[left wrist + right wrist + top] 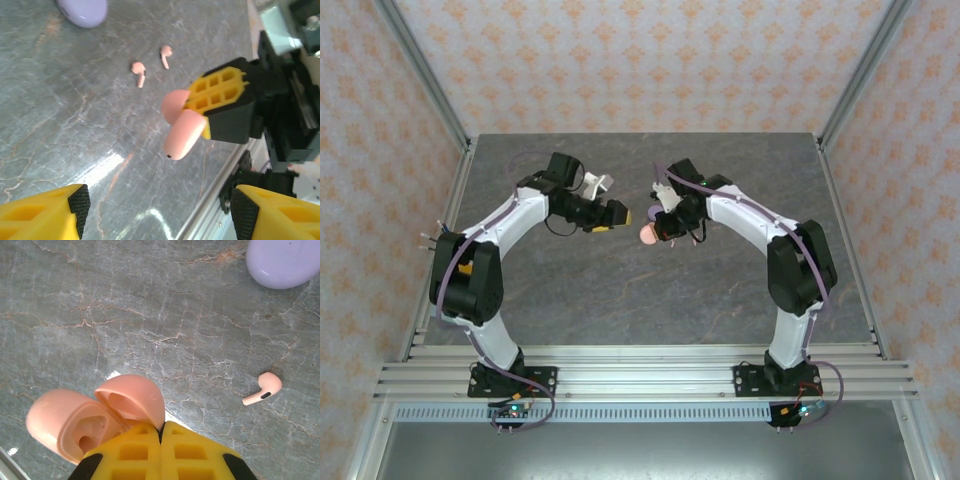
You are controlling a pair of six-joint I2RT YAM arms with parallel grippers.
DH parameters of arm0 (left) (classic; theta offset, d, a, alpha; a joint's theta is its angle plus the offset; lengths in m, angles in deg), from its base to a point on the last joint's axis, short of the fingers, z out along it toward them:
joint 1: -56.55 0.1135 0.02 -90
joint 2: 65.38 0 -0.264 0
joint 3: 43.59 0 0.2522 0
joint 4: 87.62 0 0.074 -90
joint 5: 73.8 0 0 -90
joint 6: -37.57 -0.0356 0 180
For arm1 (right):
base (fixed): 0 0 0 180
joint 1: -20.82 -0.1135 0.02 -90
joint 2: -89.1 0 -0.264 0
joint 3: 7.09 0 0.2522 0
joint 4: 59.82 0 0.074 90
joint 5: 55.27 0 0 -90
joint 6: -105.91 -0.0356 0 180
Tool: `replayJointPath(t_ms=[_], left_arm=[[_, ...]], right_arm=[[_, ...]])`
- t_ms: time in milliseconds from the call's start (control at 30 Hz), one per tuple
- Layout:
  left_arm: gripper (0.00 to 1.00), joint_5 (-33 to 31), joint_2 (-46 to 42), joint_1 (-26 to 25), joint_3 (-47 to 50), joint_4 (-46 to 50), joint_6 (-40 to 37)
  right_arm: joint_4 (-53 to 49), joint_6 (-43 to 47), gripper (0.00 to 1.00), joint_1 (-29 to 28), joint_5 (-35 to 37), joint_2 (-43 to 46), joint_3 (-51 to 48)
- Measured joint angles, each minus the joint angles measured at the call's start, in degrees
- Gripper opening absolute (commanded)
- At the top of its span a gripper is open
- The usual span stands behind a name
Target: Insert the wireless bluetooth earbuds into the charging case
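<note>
Grey marbled table (620, 300); patterned walls (620, 60).
Open pink case (70, 425) clamped in right gripper (161, 432); left gripper (160, 205) wide, empty; left wrist view: two pink earbuds (138, 69).

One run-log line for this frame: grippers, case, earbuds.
right gripper: shut on open pink case | left gripper: open, empty | two pink earbuds: loose on table, not inserted | lilac case: on table

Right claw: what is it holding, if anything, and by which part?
The right claw pinches the open pink charging case by the edge of its raised lid.
</note>
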Motion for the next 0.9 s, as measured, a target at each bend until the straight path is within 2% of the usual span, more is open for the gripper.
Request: replayJointPath(t_ms=[200, 433, 900], left_arm=[[0.73, 3.08, 5.88, -2.64, -8.61, 8.72, -7.80], [0.71, 4.57, 12.94, -3.91, -14.25, 18.08, -16.20], [0.57, 4.63, 17.86, -6.67, -20.70, 26.40, -23.08]], right_arm=[[0.00, 2.49, 0.00, 0.00, -1.64, 0.00, 0.00], [0.48, 3.61, 0.00, 0.00, -3.06, 0.63, -1.38], [0.90, 4.59, 0.00, 0.26, -3.76, 0.87, -1.99]])
